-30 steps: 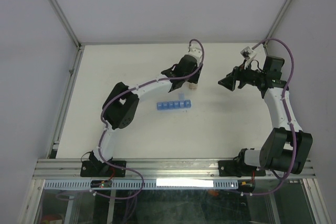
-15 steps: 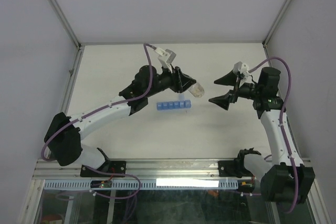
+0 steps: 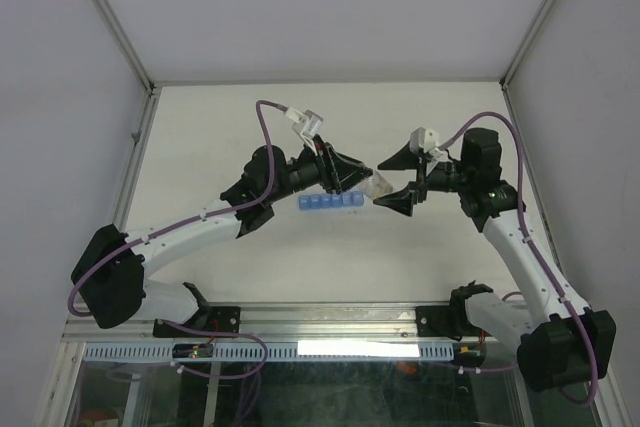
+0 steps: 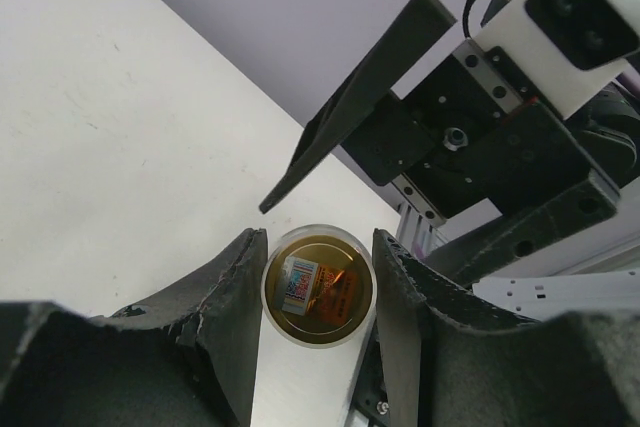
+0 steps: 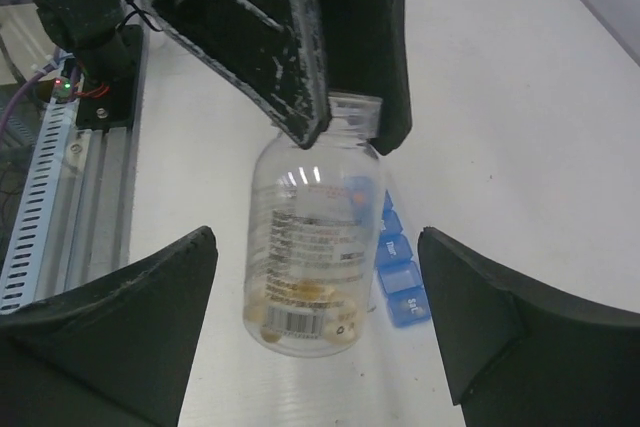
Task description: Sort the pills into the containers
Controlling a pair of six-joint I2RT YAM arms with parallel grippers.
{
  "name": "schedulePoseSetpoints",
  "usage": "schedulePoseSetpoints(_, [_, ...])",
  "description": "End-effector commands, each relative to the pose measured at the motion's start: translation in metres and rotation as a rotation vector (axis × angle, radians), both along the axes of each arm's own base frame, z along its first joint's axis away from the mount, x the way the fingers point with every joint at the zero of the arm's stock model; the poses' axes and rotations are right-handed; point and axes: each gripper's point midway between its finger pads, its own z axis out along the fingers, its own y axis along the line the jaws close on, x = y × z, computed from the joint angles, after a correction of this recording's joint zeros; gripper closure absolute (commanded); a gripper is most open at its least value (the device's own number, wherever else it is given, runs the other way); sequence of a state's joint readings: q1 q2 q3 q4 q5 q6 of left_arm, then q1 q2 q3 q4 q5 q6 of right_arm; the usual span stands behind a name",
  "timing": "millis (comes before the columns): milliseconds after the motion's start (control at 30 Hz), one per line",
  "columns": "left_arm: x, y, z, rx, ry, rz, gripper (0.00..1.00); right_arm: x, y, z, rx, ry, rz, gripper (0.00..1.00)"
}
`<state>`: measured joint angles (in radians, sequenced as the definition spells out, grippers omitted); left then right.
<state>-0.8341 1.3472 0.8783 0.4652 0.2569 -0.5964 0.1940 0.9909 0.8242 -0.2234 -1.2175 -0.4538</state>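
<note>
The left gripper (image 3: 358, 178) was clamped on the neck of a clear bottle (image 5: 310, 247), whose base pointed at the right gripper (image 3: 388, 184). Orange-tan pills (image 5: 300, 302) lay at the base end, perhaps a handful. The right gripper, at the bottle's 3 o'clock from above, was spread wide, with one finger on either side of the base and neither touching it. The blue strip of compartments (image 3: 330, 202) lay on the table (image 3: 250, 127) at the bottle's 8 o'clock.
</note>
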Motion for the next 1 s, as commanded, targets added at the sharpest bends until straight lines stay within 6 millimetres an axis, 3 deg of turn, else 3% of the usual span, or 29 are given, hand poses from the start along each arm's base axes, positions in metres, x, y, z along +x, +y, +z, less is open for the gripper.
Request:
schedulePoseSetpoints(0, [-0.008,-0.005,0.038,-0.108,-0.062,-0.03,1.0,0.027,0.004,-0.002,-0.038,-0.024,-0.117,0.18])
schedulePoseSetpoints(267, [0.0,-0.011,0.031,-0.095,-0.049,0.003,1.0,0.027,0.019,-0.013,-0.07,-0.002,-0.108,0.26])
schedulePoseSetpoints(367, [0.001,-0.013,0.03,-0.095,-0.045,0.001,1.0,0.028,0.022,-0.016,-0.081,0.005,-0.111,0.34])
schedulePoseSetpoints(433, [0.002,-0.014,0.03,-0.096,-0.045,0.004,1.0,0.029,0.024,-0.017,-0.089,0.013,-0.107,0.46])
schedulePoseSetpoints(533, [0.002,-0.014,0.031,-0.099,-0.05,0.001,0.99,0.026,0.026,-0.015,-0.09,0.035,-0.088,0.81])
schedulePoseSetpoints(600, [0.0,-0.013,0.032,-0.109,-0.055,-0.001,0.77,0.024,0.027,-0.011,-0.084,0.051,-0.072,0.98])
schedulePoseSetpoints(667, [-0.004,-0.006,0.035,-0.126,-0.083,0.001,0.49,0.018,0.027,-0.007,-0.065,0.07,-0.045,1.0])
schedulePoseSetpoints(800, [-0.018,0.016,0.047,-0.163,-0.249,-0.007,0.03,0.005,0.025,-0.002,-0.02,0.109,0.04,1.0])
schedulePoseSetpoints(967, [-0.027,0.036,0.035,-0.105,-0.443,-0.07,0.01,-0.004,0.025,-0.004,-0.019,0.117,0.109,1.0])
